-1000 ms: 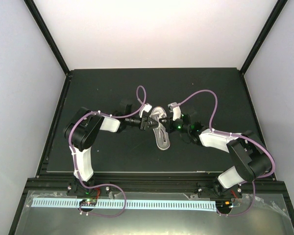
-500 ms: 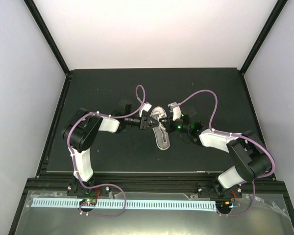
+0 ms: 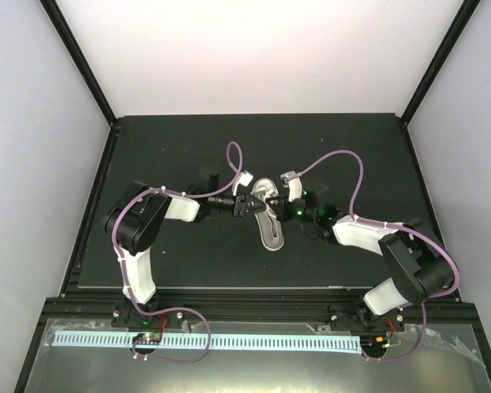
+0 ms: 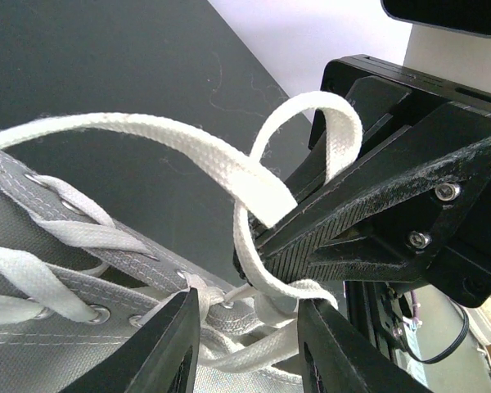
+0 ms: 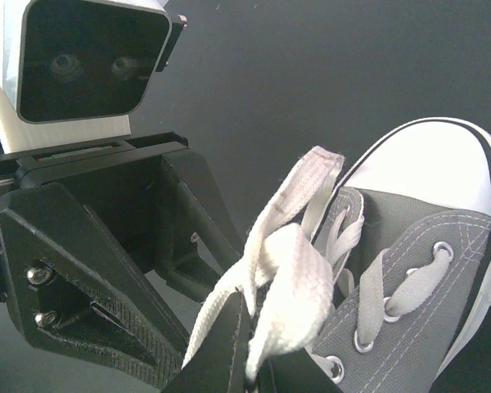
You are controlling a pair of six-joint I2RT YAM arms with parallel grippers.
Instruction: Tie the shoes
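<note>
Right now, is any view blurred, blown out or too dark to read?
Top external: sharp and evenly lit, though the shoe is small. Left wrist: lace crisp, white wall behind nearly blown out. Right wrist: toe cap bright but readable, near foreground dark.

small grey low-top sneaker: woven canvas, matt, stitched seams | white toe cap: smooth rubber, bit of sheen | flat white cloth laces: coarse weave, kinda fuzzy | right gripper: black plastic, grainy matt, shiny metal screws | black tabletop: matt, smooth
</note>
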